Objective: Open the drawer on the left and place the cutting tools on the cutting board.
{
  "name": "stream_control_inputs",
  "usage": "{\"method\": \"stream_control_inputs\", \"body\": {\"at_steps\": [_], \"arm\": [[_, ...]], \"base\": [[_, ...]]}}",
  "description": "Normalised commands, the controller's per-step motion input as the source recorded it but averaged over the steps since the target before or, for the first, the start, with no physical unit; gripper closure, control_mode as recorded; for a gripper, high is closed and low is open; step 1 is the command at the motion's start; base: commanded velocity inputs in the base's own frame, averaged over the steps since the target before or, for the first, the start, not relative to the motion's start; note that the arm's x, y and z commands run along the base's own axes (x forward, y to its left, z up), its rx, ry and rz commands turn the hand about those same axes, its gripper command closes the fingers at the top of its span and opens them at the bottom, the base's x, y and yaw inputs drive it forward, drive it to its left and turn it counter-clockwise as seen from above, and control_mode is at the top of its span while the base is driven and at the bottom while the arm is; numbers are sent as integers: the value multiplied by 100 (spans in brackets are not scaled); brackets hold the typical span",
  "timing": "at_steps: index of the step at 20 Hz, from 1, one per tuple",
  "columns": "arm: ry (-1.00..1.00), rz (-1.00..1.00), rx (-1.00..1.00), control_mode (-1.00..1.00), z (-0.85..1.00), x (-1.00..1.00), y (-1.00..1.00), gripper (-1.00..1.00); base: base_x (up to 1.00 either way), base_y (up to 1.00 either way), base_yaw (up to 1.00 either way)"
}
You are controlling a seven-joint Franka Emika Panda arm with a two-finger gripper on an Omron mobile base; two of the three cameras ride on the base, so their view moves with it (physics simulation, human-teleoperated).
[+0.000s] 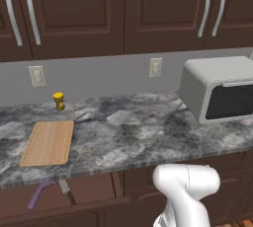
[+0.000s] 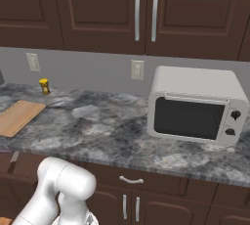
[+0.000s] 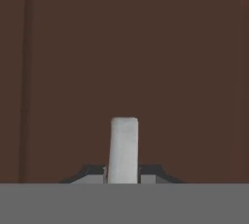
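The drawer [image 1: 59, 191] stands pulled out below the left end of the table [image 1: 138, 132], and both cutting tools lie inside on its floor. The purple-handled tool [image 1: 38, 194] rests toward the drawer's left, its long axis tilted, the bent top end pointing up and right toward the table edge and the lower end toward the drawer front. Just beside it on the right lies the knife [image 1: 65, 191], silver blade toward the table edge and dark handle slanting down and right toward the drawer front. The two are near each other but apart. The cutting board [image 1: 48, 143] lies flat on the table directly above the drawer, bare, its long axis running from the front edge back toward the wall, where a small yellow shaker [image 1: 59, 101] stands behind it. A white microwave [image 2: 195, 105] sits on the table well to the right. In the hand view the gripper [image 3: 123, 172] is clamped on the silver drawer handle [image 3: 123, 145], against the dark brown drawer front.
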Motion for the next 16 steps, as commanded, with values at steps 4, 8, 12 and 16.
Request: {"method": "stream_control_inputs", "body": {"at_steps": [4,8,12,16], "arm": [[-1,0,0,-100,0,-49,0,100],[-1,0,0,-100,0,-50,0,100],[0,0,0,-100,0,-50,0,100],[0,0,0,-100,0,-47,0,100]], "base": [[0,0,0],[0,0,0],[0,0,0],[0,0,0]]}}
